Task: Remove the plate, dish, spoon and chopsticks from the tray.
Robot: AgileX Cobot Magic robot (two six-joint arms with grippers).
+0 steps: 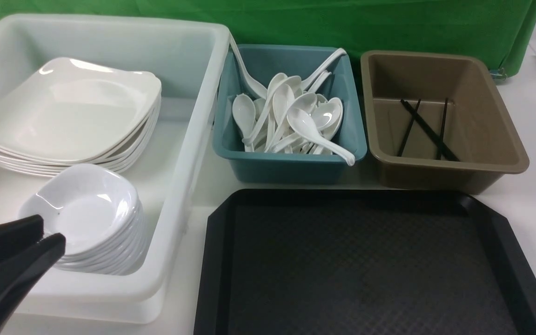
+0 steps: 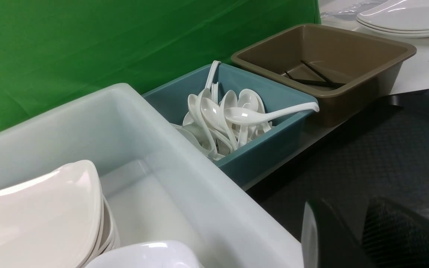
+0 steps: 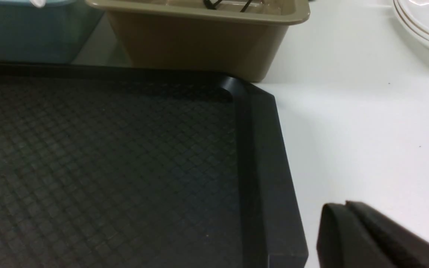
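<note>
The black tray (image 1: 342,195) lies at the front with nothing on it. A white plate (image 1: 68,111) tops a stack inside the big white bin (image 1: 189,153). In front of that stack, a small dish (image 1: 86,209) tops a stack of its own. White spoons (image 1: 314,132) are piled in the teal bin (image 1: 291,167). Black chopsticks (image 1: 428,130) lie in the brown bin (image 1: 449,172). My left gripper (image 1: 53,235) hovers at the near edge of the dish stack, slightly open with nothing between its fingers (image 2: 326,230). My right gripper (image 3: 346,204) is shut and empty over the table just right of the tray (image 3: 251,149); the front view does not show it.
A green cloth (image 1: 296,18) hangs behind the three bins. More white plates (image 3: 426,26) are stacked on the table at the far right. The white bin's wall (image 2: 199,201) stands between my left gripper and the tray (image 2: 385,141).
</note>
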